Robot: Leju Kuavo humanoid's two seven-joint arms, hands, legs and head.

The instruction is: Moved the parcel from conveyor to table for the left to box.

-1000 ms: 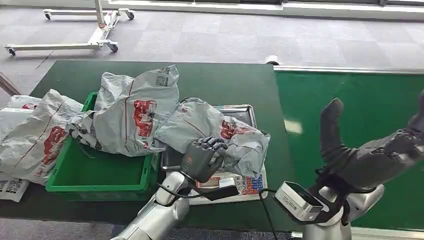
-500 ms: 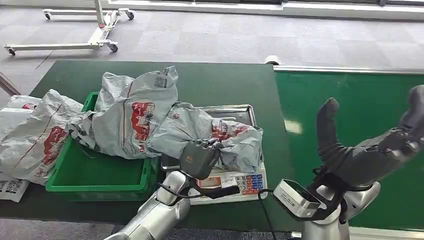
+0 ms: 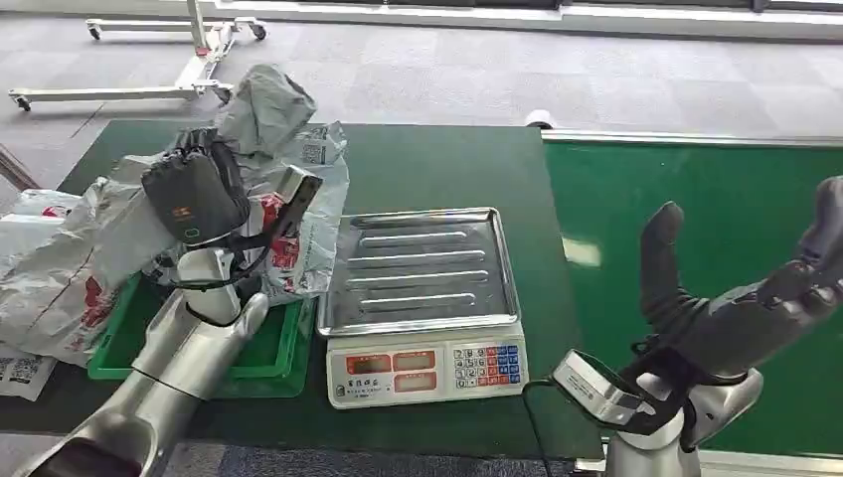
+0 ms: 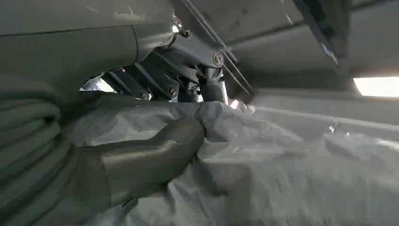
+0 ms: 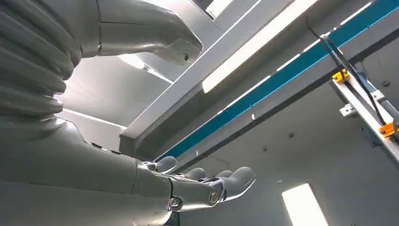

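My left hand (image 3: 194, 194) is raised over the green box (image 3: 273, 348) at the table's left and grips a grey plastic parcel (image 3: 263, 109) with red print. The left wrist view shows the thumb (image 4: 155, 155) pressed into the crumpled grey parcel (image 4: 282, 174). Another grey parcel (image 3: 313, 219) drapes over the box's rim beside the arm. My right hand (image 3: 736, 298) is held palm-up over the green conveyor (image 3: 696, 199), fingers spread, nothing in it; the right wrist view shows that hand (image 5: 188, 183) open against the ceiling.
A weighing scale (image 3: 422, 298) with a bare steel tray stands mid-table, right of the box. More grey parcels (image 3: 60, 268) lie at the table's left edge. A wheeled white frame (image 3: 189, 60) stands on the floor beyond the table.
My left hand has lifted the parcel off the scale tray and swung it left and up over the green box. The right hand stays open above the conveyor.
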